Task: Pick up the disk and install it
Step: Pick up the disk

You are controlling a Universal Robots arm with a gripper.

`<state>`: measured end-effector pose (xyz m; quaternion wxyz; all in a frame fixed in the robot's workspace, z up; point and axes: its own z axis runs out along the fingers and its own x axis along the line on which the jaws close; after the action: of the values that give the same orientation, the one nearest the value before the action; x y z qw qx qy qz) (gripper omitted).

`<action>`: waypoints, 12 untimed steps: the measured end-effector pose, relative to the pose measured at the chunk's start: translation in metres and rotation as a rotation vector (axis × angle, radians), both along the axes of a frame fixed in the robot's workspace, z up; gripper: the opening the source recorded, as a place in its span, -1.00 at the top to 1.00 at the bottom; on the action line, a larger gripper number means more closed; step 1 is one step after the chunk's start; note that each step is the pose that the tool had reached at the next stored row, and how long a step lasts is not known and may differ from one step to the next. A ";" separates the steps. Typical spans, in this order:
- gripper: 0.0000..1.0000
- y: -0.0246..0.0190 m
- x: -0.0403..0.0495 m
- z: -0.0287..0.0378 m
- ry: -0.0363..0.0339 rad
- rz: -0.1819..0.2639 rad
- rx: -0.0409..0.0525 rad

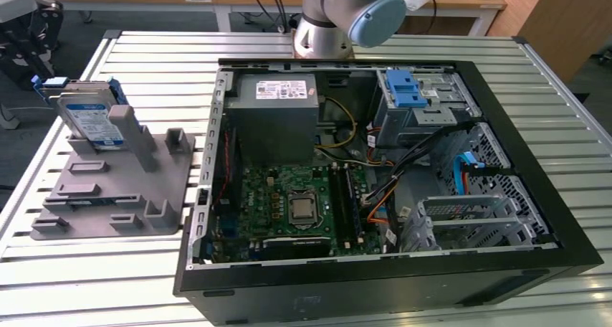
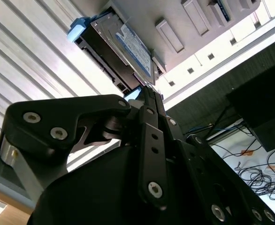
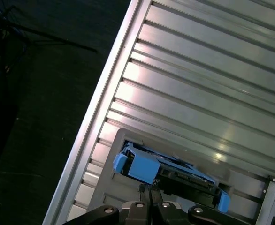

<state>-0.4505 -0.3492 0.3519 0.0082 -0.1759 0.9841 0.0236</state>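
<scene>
Black gripper (image 2: 146, 89) links lie nearest in the second wrist view. The two fingers are pressed together with nothing between them, so the pincer is clenched and empty. Its tip hangs just beside the disk (image 2: 128, 44), and as far as I can judge it does not touch it. In the first wrist view the closed tip points toward the blue carrier frame at the end of the disk. In the exterior view the disk (image 1: 91, 119) stands on its edge in a grey holder (image 1: 115, 191) on the slatted metal table (image 1: 96, 284), at about nine o'clock from the open computer case (image 1: 383, 287), on the exterior view's left. I judge the task to be at its very beginning. The disk is not yet grasped and still sits in the holder, so both the pick-up and the installation remain to be done. The metal drive cage (image 1: 469, 216), at about four o'clock inside the case, seems unoccupied. As for writing, the disk carries a white-and-blue label, and the grey power supply (image 1: 277, 126), at about eleven o'clock inside the case, carries a white sticker (image 1: 279, 90). The print on both is too small for me to read.
</scene>
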 end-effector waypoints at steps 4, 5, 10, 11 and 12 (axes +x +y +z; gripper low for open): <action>0.70 0.0000 0.0000 0.0000 0.0000 0.016 0.0000; 0.70 0.0000 0.0000 0.0000 0.0000 0.020 0.0000; 0.70 0.0000 0.0000 0.0000 0.0000 0.037 0.0000; 0.70 0.0000 0.0000 0.0000 0.0001 0.040 0.0000; 0.70 0.0000 0.0000 0.0000 0.0000 0.044 0.0000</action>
<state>-0.4505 -0.3492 0.3519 0.0077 -0.1973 0.9800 0.0238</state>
